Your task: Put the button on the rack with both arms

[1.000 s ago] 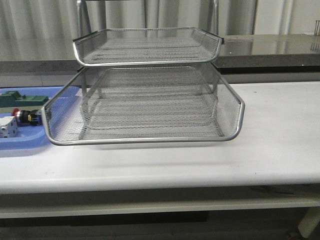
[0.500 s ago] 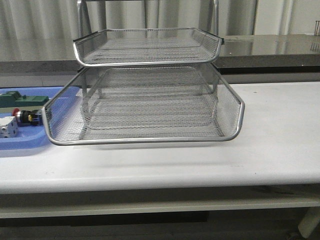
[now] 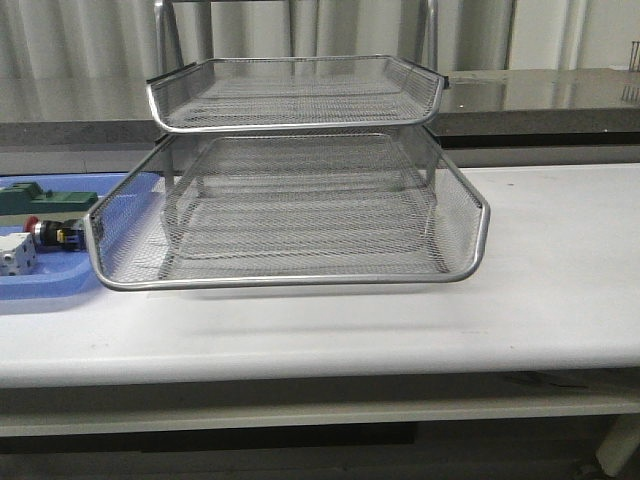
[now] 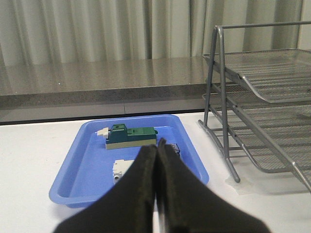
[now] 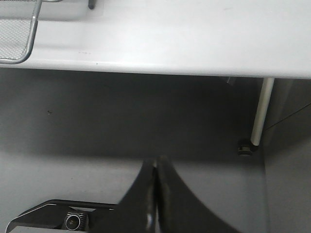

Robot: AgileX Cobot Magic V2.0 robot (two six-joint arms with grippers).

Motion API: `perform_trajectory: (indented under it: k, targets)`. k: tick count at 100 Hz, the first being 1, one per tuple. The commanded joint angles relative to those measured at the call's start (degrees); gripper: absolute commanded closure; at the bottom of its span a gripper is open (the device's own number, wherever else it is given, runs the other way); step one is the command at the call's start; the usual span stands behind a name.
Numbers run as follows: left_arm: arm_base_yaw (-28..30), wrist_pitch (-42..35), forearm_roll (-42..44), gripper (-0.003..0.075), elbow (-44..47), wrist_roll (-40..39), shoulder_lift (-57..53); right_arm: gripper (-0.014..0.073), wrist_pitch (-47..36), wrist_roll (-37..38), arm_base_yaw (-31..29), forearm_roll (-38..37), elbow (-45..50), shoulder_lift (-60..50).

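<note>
In blue tray [image 3: 60, 285], button [image 3: 52, 233] lying sideways, red head leftward

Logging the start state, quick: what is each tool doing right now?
Left tool: closed, holding nothing.
Right tool: closed, holding nothing.

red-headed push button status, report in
Left gripper and right gripper: fingers shut, holding nothing. Red-headed push button in the flat blue plastic tray, beside the silver wire-mesh rack. Nothing in the way.
</note>
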Motion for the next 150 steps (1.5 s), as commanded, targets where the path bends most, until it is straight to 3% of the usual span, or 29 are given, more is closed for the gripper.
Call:
perform_trajectory:
  k: [1, 87, 110, 150]
  targets:
    - [-0.32, -4.23, -0.36, 0.0741, 3.15, -0.4, -1.89, 0.0655, -2.81, -0.81, 0.31, -0.03, -1.35, 0.21]
    - [-0.32, -4.23, -0.36, 0.0741, 3.15, -0.4, -1.89, 0.0655, -2.39, -0.81, 0.31, 0.03, -1.35, 0.21]
    - [-0.32, -10.13, -0.36, 0.0741, 3.03, -0.4, -1.89, 0.0655, -2.39, -0.81, 0.31, 0.03, -1.35, 0.21]
    - [-0.32, -2.57, -7.88, 0.0741, -11.08, -0.4, 5.81, 0.0655, -2.39, -0.81, 0.31, 0.03, -1.35, 0.21]
